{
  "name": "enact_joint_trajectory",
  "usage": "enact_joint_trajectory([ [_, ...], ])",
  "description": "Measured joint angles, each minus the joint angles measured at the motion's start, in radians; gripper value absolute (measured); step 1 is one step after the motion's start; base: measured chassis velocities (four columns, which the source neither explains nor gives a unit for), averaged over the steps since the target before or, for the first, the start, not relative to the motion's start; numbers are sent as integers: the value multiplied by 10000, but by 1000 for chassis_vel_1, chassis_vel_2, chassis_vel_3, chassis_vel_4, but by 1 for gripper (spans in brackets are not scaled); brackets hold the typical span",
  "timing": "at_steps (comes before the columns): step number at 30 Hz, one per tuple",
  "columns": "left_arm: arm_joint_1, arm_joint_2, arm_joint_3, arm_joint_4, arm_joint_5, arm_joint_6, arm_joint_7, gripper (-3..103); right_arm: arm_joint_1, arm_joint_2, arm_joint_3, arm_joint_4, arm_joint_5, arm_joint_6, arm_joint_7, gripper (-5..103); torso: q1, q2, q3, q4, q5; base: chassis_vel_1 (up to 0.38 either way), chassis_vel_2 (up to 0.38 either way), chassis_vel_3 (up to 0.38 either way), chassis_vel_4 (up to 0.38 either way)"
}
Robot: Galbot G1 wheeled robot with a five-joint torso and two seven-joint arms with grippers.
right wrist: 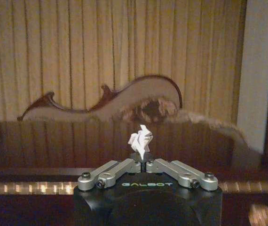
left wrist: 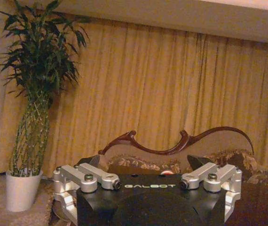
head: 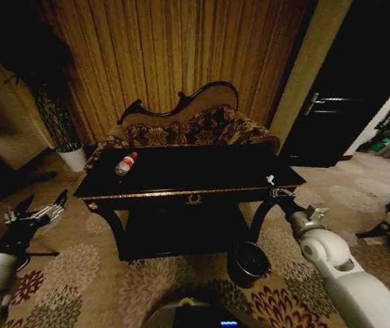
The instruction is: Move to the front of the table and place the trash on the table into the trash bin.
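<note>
Head view, surface: the black glossy table (head: 202,171) with gold trim sits dead centre, right in front of the patterned sofa (head: 188,126).
Head view, bottle: clear plastic bottle (head: 125,164) with a red cap is lying on its side near the back left corner of the surface.
Head view, bin: the dark round trash bin (head: 250,262) is on the carpet just by the table's front right leg.
Head view, right gripper: the right gripper (head: 271,183) is up at the front right corner of the surface, with a little white bit showing at its tip.
Head view, left gripper: the left gripper (head: 41,205) hangs out low on the left over the carpet, well apart from the table, fingers spread wide.
Left wrist view, gripper: both finger linkages of the left gripper (left wrist: 148,183) are swung out to the sides, so yeah, open with nothing in it. Sofa back and a potted plant (left wrist: 33,99) sit beyond it.
Right wrist view, gripper: the right gripper (right wrist: 144,165) is pressed together, pinching a white crumpled paper wad (right wrist: 140,140) that sticks up above the fingertips.
Right wrist view, surface: the gold trimmed edge runs just beyond the gripper, sofa behind that.
</note>
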Motion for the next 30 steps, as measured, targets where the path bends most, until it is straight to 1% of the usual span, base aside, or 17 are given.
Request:
enact_joint_trajectory([
  [1,0,-24,-1,-19,1,-2,7,100,-92,187,-143,-421,-91,-22,-33,1,0,-1,0,3,-1,0,0,0,0],
  [2,0,-24,-1,-19,1,-2,7,100,-92,187,-143,-421,-91,-22,-33,1,0,-1,0,3,-1,0,0,0,0],
  [5,-8,-53,-19,-40,1,-15,18,100,-434,524,-417,-1460,-412,-204,-304,1,10,-7,6,-3,1,0,0,0,0],
  [6,-8,-64,-37,-48,1,-27,20,100,-534,672,-540,-1961,-796,-229,-485,1,14,-9,8,-4,1,0,0,0,0],
  [7,-8,-64,-37,-48,1,-27,20,100,-534,672,-540,-1961,-796,-229,-485,1,14,-9,8,-4,1,0,0,0,0],
  [8,-9,-69,-43,-53,2,-34,25,100,-569,773,-629,-2292,-1077,-229,-602,1,15,-9,8,-3,1,0,0,0,0],
  [9,-22,-75,-55,-56,0,-43,29,100,-544,1017,-856,-3025,-1667,-228,-731,1,15,-9,7,-6,1,0,0,0,0],
  [11,-60,-75,-54,-57,-2,-49,38,100,-221,1322,-1209,-3992,-2253,-228,-779,1,13,-8,6,-7,4,0,0,0,0],
  [12,-60,-75,-54,-57,-2,-49,38,100,-221,1322,-1209,-3992,-2253,-228,-779,1,13,-8,6,-7,4,0,0,0,0],
  [13,-71,-76,-49,-57,-2,-55,37,100,-40,1447,-1314,-4381,-2423,-226,-781,1,12,-8,5,-3,0,0,0,0,0],
  [14,-82,-84,-24,-57,-2,-56,37,100,444,1764,-1536,-5318,-2811,-228,-781,1,6,-6,4,-1,1,0,0,0,0],
  [16,-85,-87,-12,-57,-1,-56,37,100,653,1896,-1605,-5675,-2947,-213,-782,1,5,-6,3,0,3,0,0,0,0],
  [17,-88,-95,1,-60,0,-57,38,100,1002,2098,-1701,-6284,-3150,-187,-779,1,5,-6,4,5,0,0,0,0,0],
  [19,-94,-109,3,-67,2,-59,38,100,1608,2412,-1808,-7336,-3477,-137,-732,1,6,-6,4,-1,3,0,0,0,0],
  [25,-80,-174,-68,-131,-12,-66,38,100,2420,2631,-1838,-8762,-3962,31,-658,1,7,-7,5,-1,0,0,0,0,0],
  [26,-61,-213,-87,-161,-16,-75,39,100,2621,2642,-1829,-9169,-4089,92,-522,1,6,-6,4,-1,0,0,0,0,0],
  [30,-33,-274,-92,-191,-19,-93,46,100,2757,2633,-1777,-9527,-4225,114,-329,1,6,-6,4,-1,0,0,0,0,0],
])
